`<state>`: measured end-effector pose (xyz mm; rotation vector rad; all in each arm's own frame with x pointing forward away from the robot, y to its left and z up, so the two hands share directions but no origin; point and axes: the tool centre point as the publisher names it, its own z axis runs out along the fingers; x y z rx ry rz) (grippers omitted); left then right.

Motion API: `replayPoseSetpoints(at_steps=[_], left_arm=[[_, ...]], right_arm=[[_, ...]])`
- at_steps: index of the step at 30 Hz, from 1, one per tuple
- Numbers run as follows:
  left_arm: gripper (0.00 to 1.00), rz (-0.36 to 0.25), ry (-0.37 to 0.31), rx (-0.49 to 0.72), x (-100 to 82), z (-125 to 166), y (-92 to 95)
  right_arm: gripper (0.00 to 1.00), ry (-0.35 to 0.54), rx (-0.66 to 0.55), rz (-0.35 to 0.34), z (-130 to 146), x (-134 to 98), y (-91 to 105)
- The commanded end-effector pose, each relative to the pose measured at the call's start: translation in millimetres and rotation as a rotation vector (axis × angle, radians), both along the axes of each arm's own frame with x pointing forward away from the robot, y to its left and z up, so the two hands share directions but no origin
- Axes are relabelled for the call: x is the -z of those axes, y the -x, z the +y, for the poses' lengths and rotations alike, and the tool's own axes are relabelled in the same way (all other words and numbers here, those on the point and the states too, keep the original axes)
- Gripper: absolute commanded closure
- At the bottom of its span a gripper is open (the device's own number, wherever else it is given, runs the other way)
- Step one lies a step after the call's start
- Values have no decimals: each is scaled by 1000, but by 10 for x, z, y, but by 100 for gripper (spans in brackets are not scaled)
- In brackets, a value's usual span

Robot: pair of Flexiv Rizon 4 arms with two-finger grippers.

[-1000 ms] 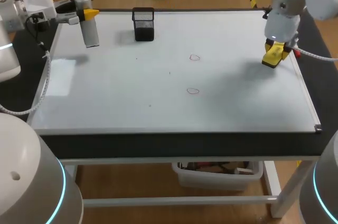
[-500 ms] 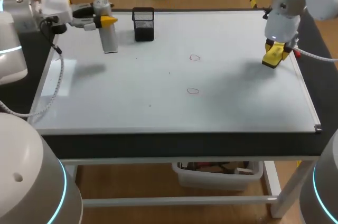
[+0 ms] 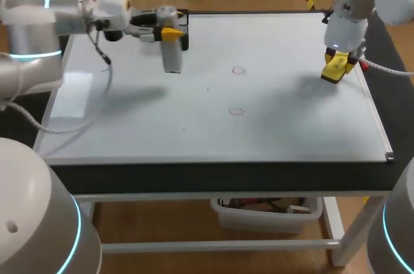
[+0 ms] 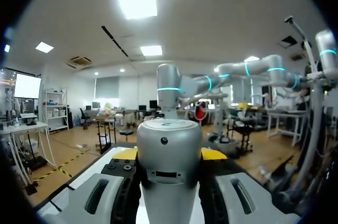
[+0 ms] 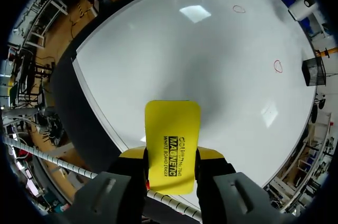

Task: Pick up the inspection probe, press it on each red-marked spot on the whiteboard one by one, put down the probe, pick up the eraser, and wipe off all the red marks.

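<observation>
- Inspection probe (image 3: 171, 54), a grey cylinder, hangs upright over the far part of the whiteboard (image 3: 162, 132), lifted clear of it; its shadow lies on the board nearer the left side
- left hand (image 3: 169, 31) is clamped on the probe's upper part, one yellow tip on each side; in the left wrist view the probe's round top (image 4: 169, 145) fills the gap between the fingers of that hand (image 4: 169, 154)
- black mesh holder (image 3: 176, 28) stands at the board's far edge, just behind the probe, partly hidden by the hand
- two red marks, small outlined loops; the farther mark (image 3: 239, 70) and the nearer mark (image 3: 237, 111) both lie to the right of the probe, apart from it
- eraser (image 5: 172, 139), yellow, is gripped in the right hand (image 5: 171, 154) above the board's right edge; black print runs lengthwise on its face
- table (image 3: 213, 177): its dark front edge shows below the board
</observation>
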<state>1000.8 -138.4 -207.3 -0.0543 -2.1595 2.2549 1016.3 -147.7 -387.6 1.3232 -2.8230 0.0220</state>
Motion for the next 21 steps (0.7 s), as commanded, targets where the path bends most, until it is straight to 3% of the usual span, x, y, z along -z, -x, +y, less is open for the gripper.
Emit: replayPoseSetpoints(at_steps=[1, 9, 21], left_arm=[[100, 11, 17, 116, 96, -334, -150], [100, 25, 23, 184, 185, -855, -178], [100, 22, 1, 201, 343, -1329, -279]], right_arm=[[100, 2, -2, 2, -6, -7, -7], [100, 2, -2, 2, -6, -7, -7], [100, 2, -2, 2, -6, -7, -7]])
